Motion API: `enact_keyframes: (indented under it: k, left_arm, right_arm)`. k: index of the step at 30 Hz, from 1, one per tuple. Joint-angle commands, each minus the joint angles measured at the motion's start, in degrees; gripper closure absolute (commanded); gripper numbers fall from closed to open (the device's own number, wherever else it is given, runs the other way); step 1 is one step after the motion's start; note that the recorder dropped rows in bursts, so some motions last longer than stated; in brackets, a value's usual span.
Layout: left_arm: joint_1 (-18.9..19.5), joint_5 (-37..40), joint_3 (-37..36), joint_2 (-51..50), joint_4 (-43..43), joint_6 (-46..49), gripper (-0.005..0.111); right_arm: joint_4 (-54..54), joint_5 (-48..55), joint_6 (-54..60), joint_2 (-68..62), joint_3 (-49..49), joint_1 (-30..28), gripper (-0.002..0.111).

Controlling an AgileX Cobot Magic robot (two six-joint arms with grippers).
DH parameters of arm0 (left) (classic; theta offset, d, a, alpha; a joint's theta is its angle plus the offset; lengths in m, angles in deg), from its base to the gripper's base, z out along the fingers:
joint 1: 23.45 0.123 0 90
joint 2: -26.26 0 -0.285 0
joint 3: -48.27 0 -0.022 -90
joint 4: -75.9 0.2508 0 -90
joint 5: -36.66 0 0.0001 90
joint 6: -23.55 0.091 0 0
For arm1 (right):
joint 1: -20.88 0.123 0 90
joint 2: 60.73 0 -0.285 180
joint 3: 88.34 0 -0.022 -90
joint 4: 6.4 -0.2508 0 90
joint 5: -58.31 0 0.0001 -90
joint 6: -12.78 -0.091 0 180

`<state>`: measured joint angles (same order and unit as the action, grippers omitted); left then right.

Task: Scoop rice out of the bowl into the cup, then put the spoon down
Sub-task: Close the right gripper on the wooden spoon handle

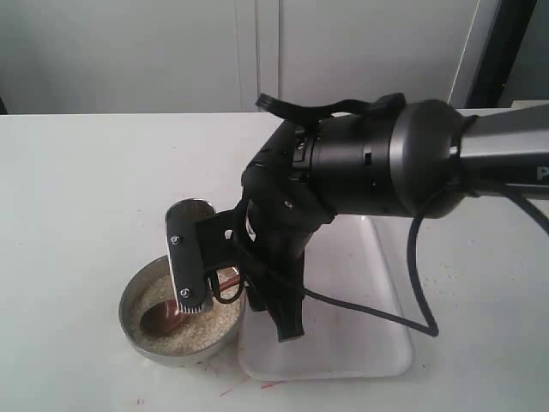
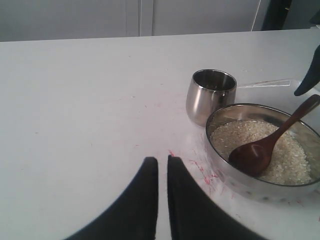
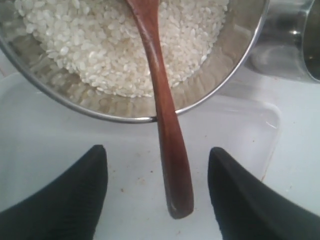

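Observation:
The steel bowl [image 1: 137, 339] holds rice [image 1: 206, 330], and the wooden spoon [image 1: 161, 319] lies with its scoop in the grains. Its handle [image 3: 165, 125] leans out over the bowl's rim [image 3: 240, 60]. My right gripper [image 3: 157, 155] is open, one finger on each side of the handle's end, touching nothing. The steel cup [image 2: 210, 96] stands just behind the bowl [image 2: 220, 165]. My left gripper [image 2: 162, 160] hovers over bare table beside the bowl, jaws slightly open with nothing between them. In the exterior view the right gripper [image 1: 243, 319] hangs over the bowl's right edge.
A clear plastic tray [image 1: 360, 343] lies right of the bowl, under the spoon handle's end. Red marks [image 2: 200, 167] dot the white table by the bowl. The right arm's bulk and cable [image 1: 420, 283] hang over the tray.

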<state>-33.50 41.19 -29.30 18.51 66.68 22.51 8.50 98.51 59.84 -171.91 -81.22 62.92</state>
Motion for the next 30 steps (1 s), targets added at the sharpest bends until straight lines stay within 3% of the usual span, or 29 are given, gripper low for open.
enact_keyframes:
  k: [1, 15, 30]
  left_arm:
    - [-0.50, -0.15, 0.35, -0.04, -0.56, -0.03, 0.092]
    - [-0.50, -0.15, 0.35, -0.04, -0.56, -0.03, 0.092]
    - [-0.50, -0.15, 0.35, -0.04, -0.56, -0.03, 0.092]
  right_arm:
    - [1.24, -0.56, 0.50, -1.12, -0.40, 0.19, 0.051]
    - [5.37, -1.97, 0.50, -2.15, -0.40, 0.19, 0.056]
    - [1.00, -1.35, 0.24, -2.38, -0.40, 0.19, 0.056]
